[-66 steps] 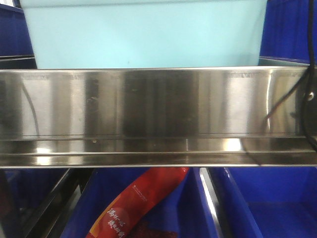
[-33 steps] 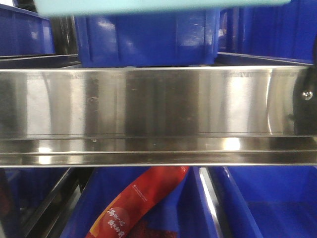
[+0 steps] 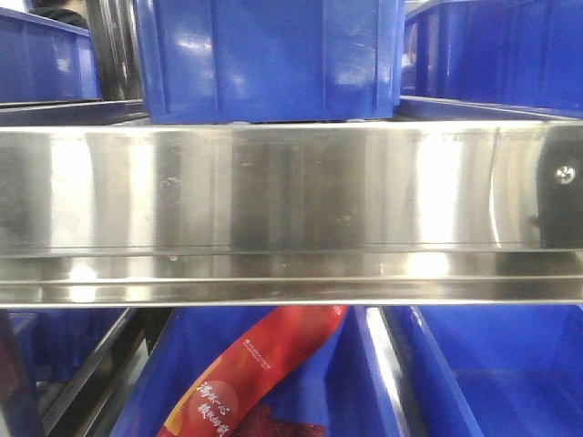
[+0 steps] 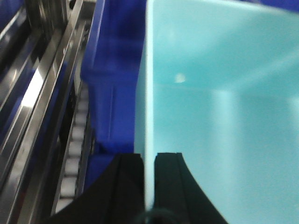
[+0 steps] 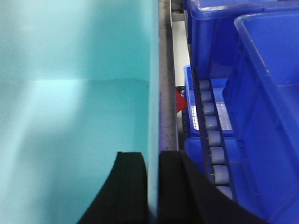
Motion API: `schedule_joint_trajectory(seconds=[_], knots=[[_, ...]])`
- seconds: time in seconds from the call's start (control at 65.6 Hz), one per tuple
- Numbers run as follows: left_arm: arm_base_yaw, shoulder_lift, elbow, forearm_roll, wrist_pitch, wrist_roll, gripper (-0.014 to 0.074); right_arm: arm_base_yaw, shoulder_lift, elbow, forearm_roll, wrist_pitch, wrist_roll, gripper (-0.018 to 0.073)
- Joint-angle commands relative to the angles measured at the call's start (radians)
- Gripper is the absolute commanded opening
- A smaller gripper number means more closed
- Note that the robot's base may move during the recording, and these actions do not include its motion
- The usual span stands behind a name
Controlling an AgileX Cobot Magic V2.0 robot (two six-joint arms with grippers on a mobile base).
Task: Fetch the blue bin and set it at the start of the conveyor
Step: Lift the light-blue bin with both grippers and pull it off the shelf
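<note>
The blue bin, a pale cyan smooth tub, fills the left wrist view and the right wrist view; it is out of the front view. My left gripper is shut on the bin's left wall, one black finger outside and one inside. My right gripper is shut on the bin's right wall the same way. The bin hangs between both grippers above the shelf. The conveyor start is out of view.
A stainless-steel shelf rail spans the front view. Dark blue ribbed crates stand behind it, beside the bin and at right. Roller tracks run along the shelf. A red packet lies in a lower crate.
The pale cyan bin has risen out of the top of the front view, uncovering the dark blue crate behind it. The black cable at the right edge is gone.
</note>
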Motion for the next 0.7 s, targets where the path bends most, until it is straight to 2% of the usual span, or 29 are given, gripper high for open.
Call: schedule_joint_trajectory(seconds=[0.0,0.229,0.366,0.458,0.686], knots=[[0.0,-0.023,-0.034,0.049,-0.013,-0.001,-0.0111,-0.004,-0.019,-0.013,-0.046,-0.024,-0.006,-0.0158],[0.0,-0.018,-0.037,0.032,0.009,0.005,-0.0111,-0.004,-0.021,-0.013,-0.047,-0.058,-0.006,-0.0158],[0.0,-0.017,-0.037,0.034,0.021,0.049,-0.0111,-0.004,-0.021,-0.015,-0.049,-0.082,-0.006,-0.0158],[0.0,-0.017,-0.037,0.034,0.031,0.052,-0.0111,-0.004,-0.021,-0.033,-0.051,-0.086,-0.006,-0.0158],[0.0,-0.017,-0.037,0.072,0.02,0.052,-0.0111,-0.004,-0.018,-0.062,-0.057,-0.063,-0.006,-0.0158]])
